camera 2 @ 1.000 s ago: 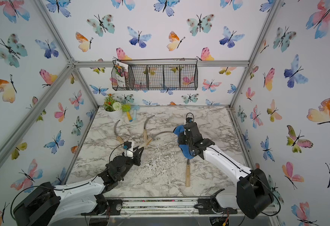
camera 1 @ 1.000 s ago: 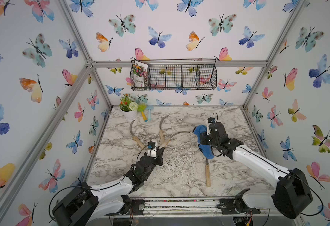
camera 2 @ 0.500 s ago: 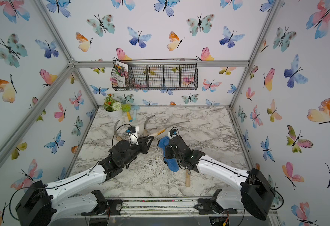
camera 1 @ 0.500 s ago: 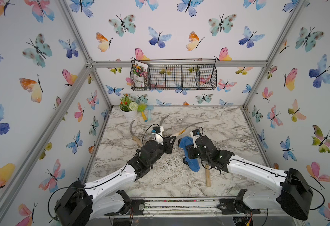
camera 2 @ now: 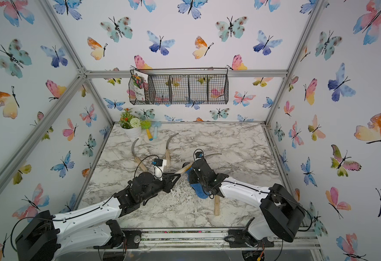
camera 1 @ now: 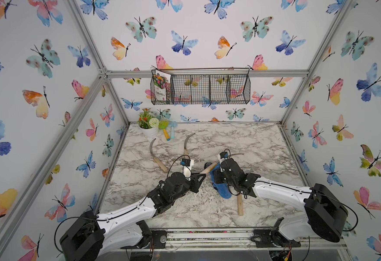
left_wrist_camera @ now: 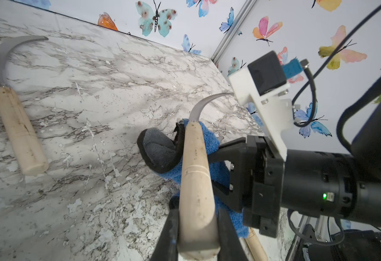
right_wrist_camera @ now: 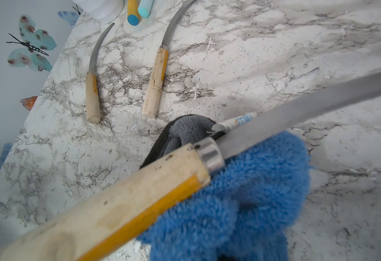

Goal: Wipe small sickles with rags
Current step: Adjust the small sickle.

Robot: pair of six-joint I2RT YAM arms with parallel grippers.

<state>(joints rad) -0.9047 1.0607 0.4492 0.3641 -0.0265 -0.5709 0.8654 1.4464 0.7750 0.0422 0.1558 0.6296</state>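
In both top views the left tool (camera 1: 200, 177) is clamped on the butt of sickle 1 (camera 1: 211, 167). The sickle is held above the middle of the worktop (camera 1: 264, 144), with its blade (camera 1: 237, 155) arcing toward the right edge. The right tool (camera 1: 215, 178) is closed on the rag (camera 1: 222, 192), which hangs blue just under the handle. Sickle 2 (camera 1: 156, 156) lies along the left edge near the far-left corner. Sickle 3 (camera 1: 186, 146) lies near it toward the middle, and both blades point at the far edge. Sickle 4 (camera 2: 216, 205) shows only its handle near the front edge; the rest is hidden under the rag (camera 2: 199, 192) and the right arm. A flower pot (camera 1: 150, 132) stands in the far-left corner, with 2 toy handles, yellow (camera 1: 166, 136) and light-blue (camera 1: 172, 133), just beside it.

In the left wrist view the left tool's fingers (left_wrist_camera: 171, 235) press both sides of the handle end of sickle 1 (left_wrist_camera: 195, 171). The rag (left_wrist_camera: 210, 140) sits behind the handle, touching it near the blade, with its grey, black-trimmed lining (left_wrist_camera: 160, 151) turned outward. The right tool (left_wrist_camera: 217, 171) reaches into the blue pile. Sickle 3 (left_wrist_camera: 15, 117) lies flat, well apart.

In the right wrist view sickle 1 (right_wrist_camera: 140, 192) crosses the rag (right_wrist_camera: 241, 192), its metal collar (right_wrist_camera: 210, 153) and the start of the blade resting against the pile. The right tool's fingers are hidden. Sickle 2 (right_wrist_camera: 92, 95) and sickle 3 (right_wrist_camera: 155, 83) lie side by side beyond.
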